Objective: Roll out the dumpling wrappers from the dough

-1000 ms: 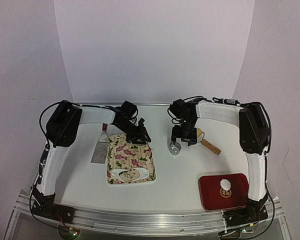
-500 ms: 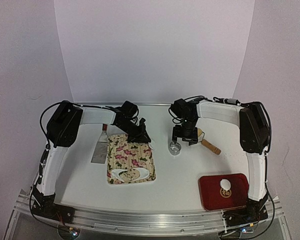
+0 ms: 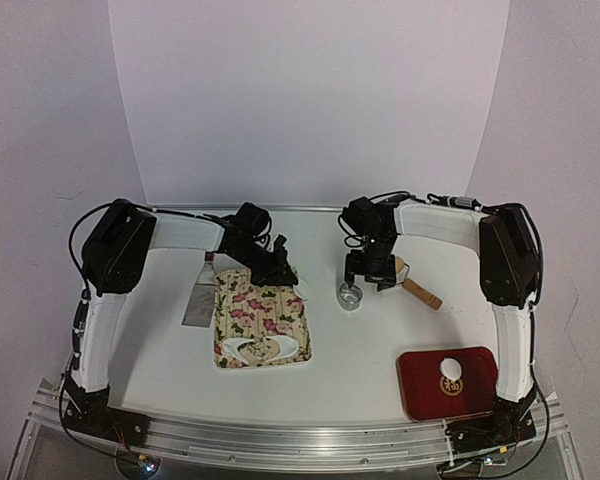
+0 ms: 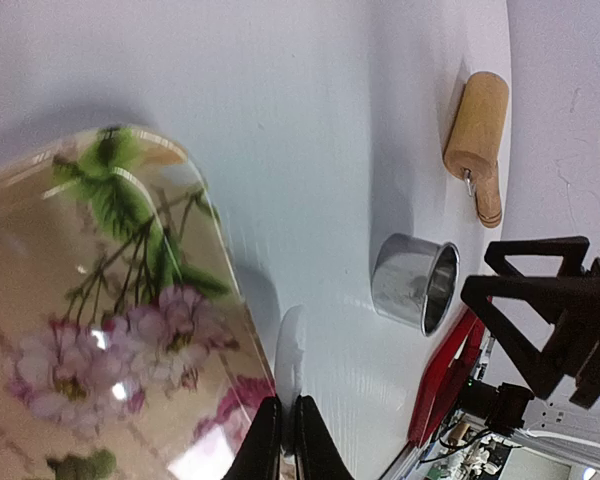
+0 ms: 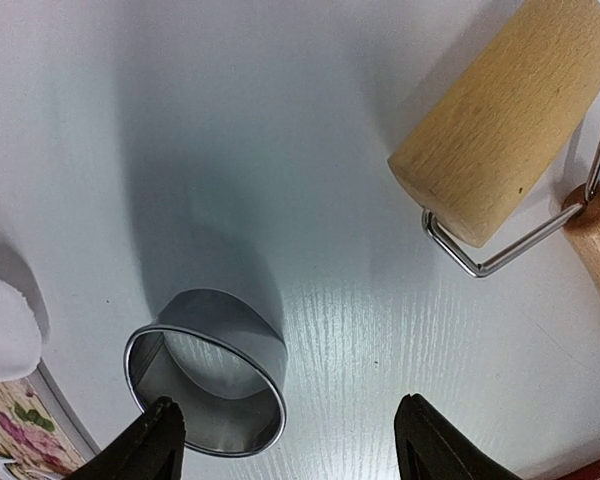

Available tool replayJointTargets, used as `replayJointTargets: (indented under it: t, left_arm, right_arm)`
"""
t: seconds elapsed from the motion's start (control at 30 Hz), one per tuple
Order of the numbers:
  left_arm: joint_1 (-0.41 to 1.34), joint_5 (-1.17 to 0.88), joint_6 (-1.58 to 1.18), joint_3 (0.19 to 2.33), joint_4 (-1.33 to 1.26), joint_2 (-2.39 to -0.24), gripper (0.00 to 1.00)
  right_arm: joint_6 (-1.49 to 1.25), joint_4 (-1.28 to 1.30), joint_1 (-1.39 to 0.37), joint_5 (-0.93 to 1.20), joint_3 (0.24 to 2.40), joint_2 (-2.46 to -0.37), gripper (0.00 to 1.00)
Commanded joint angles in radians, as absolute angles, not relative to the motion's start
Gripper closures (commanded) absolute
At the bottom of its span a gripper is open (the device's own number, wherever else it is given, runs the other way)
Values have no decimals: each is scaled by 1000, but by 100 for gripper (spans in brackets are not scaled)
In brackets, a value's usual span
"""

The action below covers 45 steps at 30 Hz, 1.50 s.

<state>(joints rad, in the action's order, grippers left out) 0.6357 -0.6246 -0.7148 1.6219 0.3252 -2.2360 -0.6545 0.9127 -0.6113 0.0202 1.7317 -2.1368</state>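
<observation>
The ring cutter (image 5: 235, 325) is shiny metal, the roller (image 5: 510, 115) matt wood

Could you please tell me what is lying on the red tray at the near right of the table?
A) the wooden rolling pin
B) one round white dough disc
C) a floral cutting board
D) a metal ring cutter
B: the top view shows a single round white dough disc resting on the red tray, while the ring cutter and the rolling pin sit farther back.
</observation>
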Motion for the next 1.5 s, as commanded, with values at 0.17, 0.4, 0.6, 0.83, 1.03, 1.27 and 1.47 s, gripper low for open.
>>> replayJointTargets:
  t: [0.17,0.4,0.6,0.83,1.03,1.27,1.47]
  left_arm:
    - [607,-506,-721,1472,308,-2007,92]
    - [600,-452,-689,1502,415,-2058,89]
    - [590,-339,-611,1544,498,-2023,60]
    - [510,-228,-470,1591,605,-1929,20]
    - [347,-355,-288,1663,635,-1951,6]
    - [229,-513,-177,1782,613,-2089,4]
    - [193,-643,-142,1891,612,-2224,4]
  right_arm:
    - [-642,913,-606,39,1771,-2128,28]
    - [-645,911,-606,36,1761,-2115,28]
    - [-650,913,-606,6,1741,-2070,27]
    - [-653,915,-606,-31,1720,-2018,24]
    - [-634,910,-604,-25,1718,-1982,21]
    - [-613,880,-596,15,1693,-1880,15]
    - [-615,872,-579,39,1672,-1803,12]
